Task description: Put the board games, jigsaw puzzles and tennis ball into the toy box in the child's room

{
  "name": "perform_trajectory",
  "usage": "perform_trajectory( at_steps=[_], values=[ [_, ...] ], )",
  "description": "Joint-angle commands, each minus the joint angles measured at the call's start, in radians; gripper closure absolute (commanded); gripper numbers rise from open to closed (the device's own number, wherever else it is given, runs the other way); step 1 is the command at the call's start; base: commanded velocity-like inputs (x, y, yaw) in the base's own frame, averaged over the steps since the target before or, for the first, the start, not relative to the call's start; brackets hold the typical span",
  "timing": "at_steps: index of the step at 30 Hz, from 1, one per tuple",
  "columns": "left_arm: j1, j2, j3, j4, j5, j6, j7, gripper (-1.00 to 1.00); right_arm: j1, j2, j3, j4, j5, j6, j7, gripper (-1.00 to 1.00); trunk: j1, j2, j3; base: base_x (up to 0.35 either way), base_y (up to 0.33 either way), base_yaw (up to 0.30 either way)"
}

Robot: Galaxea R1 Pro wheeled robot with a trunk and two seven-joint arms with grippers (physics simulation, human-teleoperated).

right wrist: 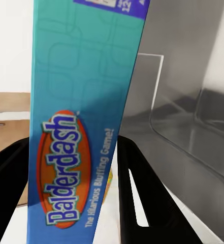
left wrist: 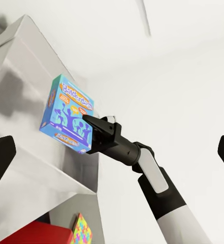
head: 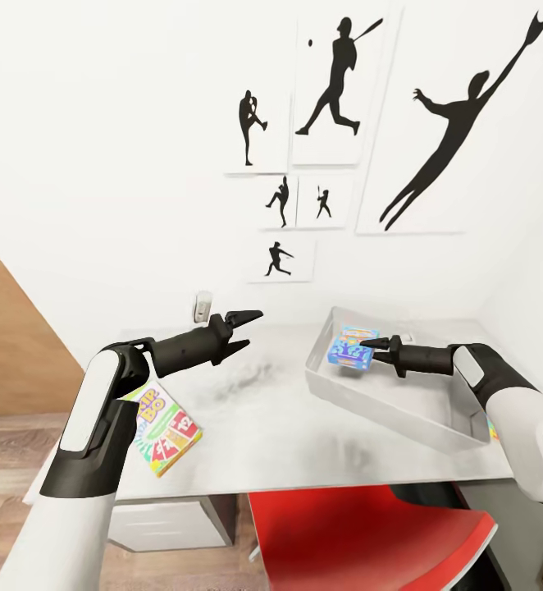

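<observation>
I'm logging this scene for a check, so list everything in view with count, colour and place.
Blue Balderdash game box: one, blue, held over the bin.
Pale grey shallow bin: one, silvery, on the table's right part.
Small yellow, green and red game box: one, flat at the table's left front.
Pale grey table: one, against the wall.
Multicoloured jigsaw sheet: one, beside the red chair.
Red chair: one, under the table.
Black silhouette pictures: six, on the wall.
Left hand: open, over the table.
Right hand: shut on the Balderdash box.

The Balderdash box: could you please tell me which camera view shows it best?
The left wrist view: the whole Balderdash box shows, held over the toy box. The right wrist view shows one close edge; the head view shows it small.
</observation>
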Motion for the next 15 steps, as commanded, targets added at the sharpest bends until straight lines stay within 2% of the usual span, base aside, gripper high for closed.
perform_trajectory(
  at_steps=[1, 15],
  values=[
    [-0.001, 0.0, 0.001, -0.001, 0.01, 0.002, 0.01, -1.0, -0.001, 0.0, -0.006, 0.001, 0.008, 0.003, 0.007, 1.0, 0.001, -0.002, -0.004, 0.0, 0.0, 0.0],
    [-0.001, 0.0, 0.001, -0.001, 0.01, 0.002, 0.009, -1.0, -0.007, 0.001, -0.008, -0.006, 0.006, 0.003, 0.008, 1.0, 0.001, -0.002, -0.014, 0.0, 0.0, 0.0]
  ],
)
